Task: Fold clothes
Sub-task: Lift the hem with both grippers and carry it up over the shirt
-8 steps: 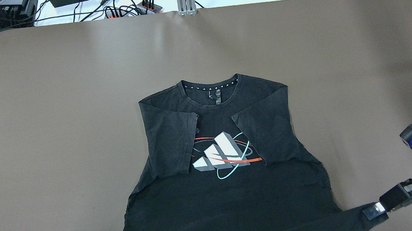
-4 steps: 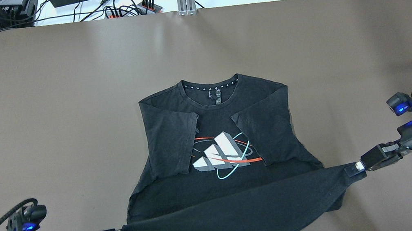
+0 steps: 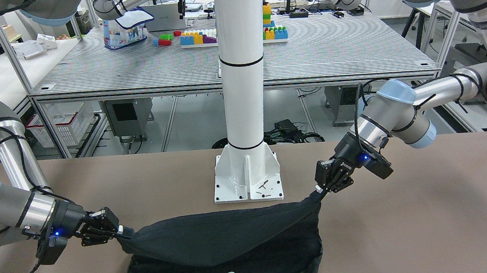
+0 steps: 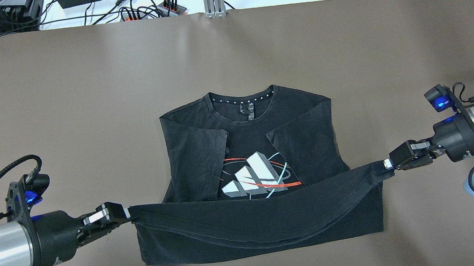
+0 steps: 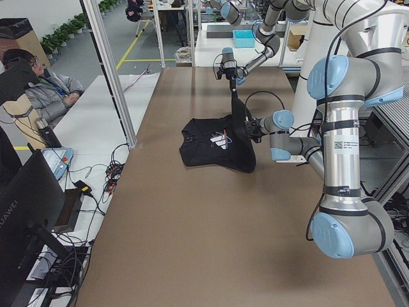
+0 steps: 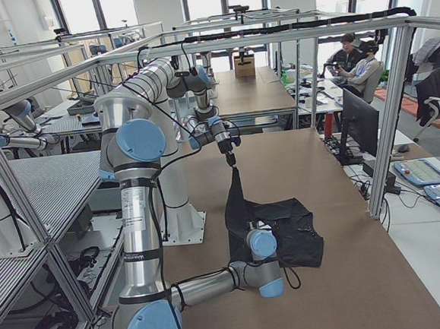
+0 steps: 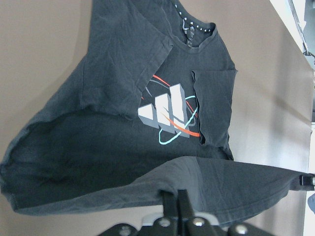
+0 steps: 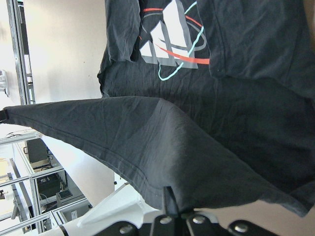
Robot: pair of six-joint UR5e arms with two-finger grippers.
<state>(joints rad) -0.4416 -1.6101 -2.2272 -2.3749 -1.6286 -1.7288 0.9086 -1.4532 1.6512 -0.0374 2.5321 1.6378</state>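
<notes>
Your left claw (image 4: pixel 128 212) and right claw (image 4: pixel 386 165) each pinch a shirt (image 4: pixel 261 224) corner. Move them level, up to the collar (image 4: pixel 242 100).

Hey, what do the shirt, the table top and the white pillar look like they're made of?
Shirt: soft matte knit, probably cotton; it wrinkles and sags where lifted.
Table top: smooth brown sheet, maybe vinyl or paper, faint sheen.
Pillar: likely painted metal, glossy white with bolted base.
</notes>
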